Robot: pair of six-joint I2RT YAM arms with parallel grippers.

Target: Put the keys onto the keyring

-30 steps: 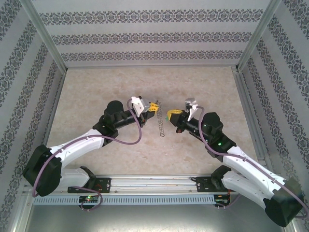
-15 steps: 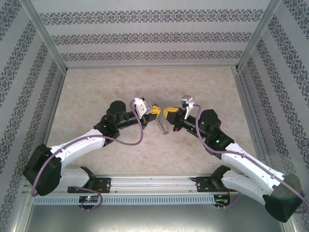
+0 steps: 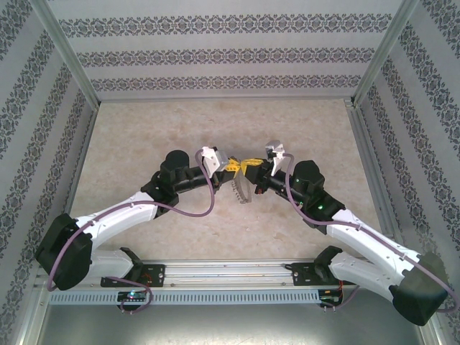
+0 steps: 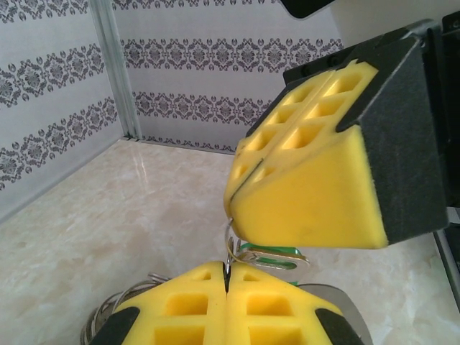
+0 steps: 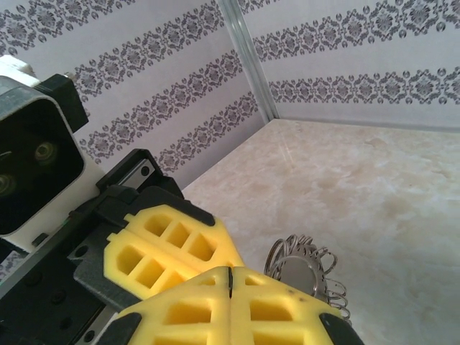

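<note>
While the two arms meet tip to tip above the middle of the table (image 3: 144,129), both claws are clenched. The left claw (image 3: 231,167) grasps the ring (image 3: 241,190), whose fringed wire hangs below the pads and clear of the marble top. The right claw (image 3: 249,167) grasps the key (image 4: 273,254); in the left wrist view its green head shows just under that claw's yellow pads and just above the left claw's own. In the right wrist view the ring's small loops fan out just behind the right fingers.
</note>
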